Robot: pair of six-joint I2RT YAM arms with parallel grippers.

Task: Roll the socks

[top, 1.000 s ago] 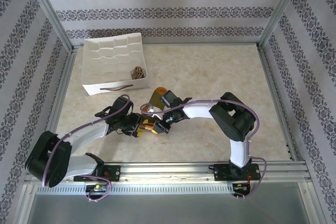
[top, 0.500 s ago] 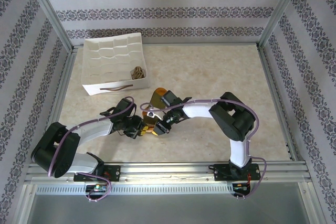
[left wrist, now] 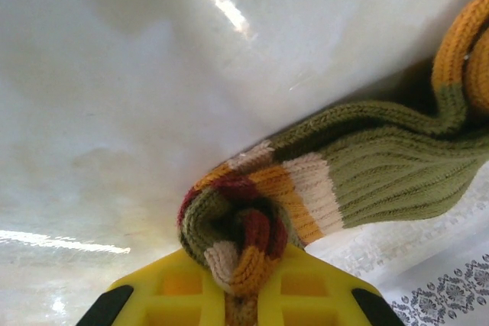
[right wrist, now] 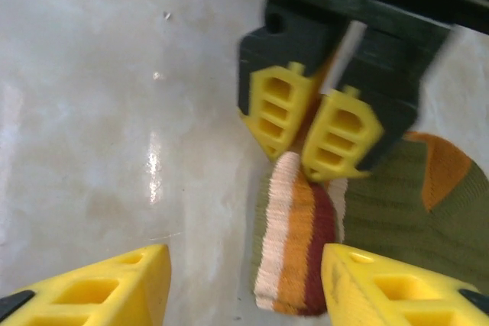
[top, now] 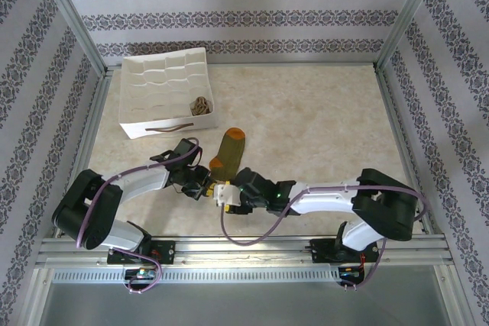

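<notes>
Nearest the arms' bases, the right gripper (top: 228, 196) was released, its yellow fingers (right wrist: 114, 284) spread wide on either side of the striped cuff of the olive sock (top: 229, 150) without touching it. Just beside it, the left gripper (top: 205, 185) was clenched on that bunched cuff. The sock lay stretched across the table (top: 321, 112), orange toe farthest. Beyond, at the far left, sat the white tray (top: 153, 82), with the argyle sock (top: 201, 104) in its near right compartment.
</notes>
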